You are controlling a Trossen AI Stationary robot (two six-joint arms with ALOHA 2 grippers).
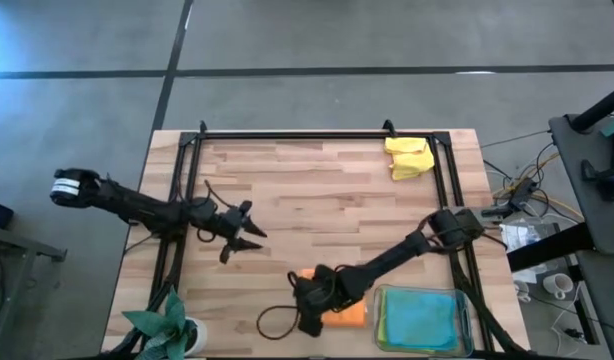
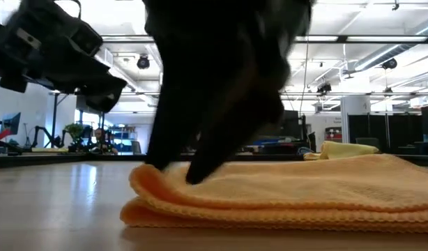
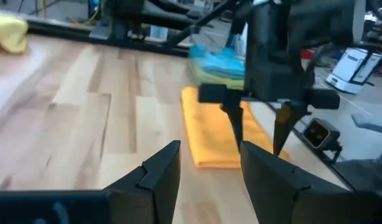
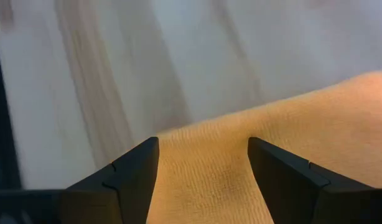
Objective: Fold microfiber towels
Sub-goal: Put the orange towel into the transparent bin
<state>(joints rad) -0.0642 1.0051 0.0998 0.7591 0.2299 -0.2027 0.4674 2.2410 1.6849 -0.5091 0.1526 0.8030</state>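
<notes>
Right gripper (image 4: 203, 180) fingers spread over orange towel (image 4: 241, 162).

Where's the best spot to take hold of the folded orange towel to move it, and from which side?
Probably the open layered edge of the folded orange towel, where the right pincer hangs open above it. Come straight down from above with one finger either side of the stacked layers: the low view shows it lying flat in thin layers, so a side approach would only push it.

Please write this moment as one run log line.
right gripper: open, on folded orange towel | left gripper: open, waiting mid-table | yellow towel: unfolded, far edge
</notes>
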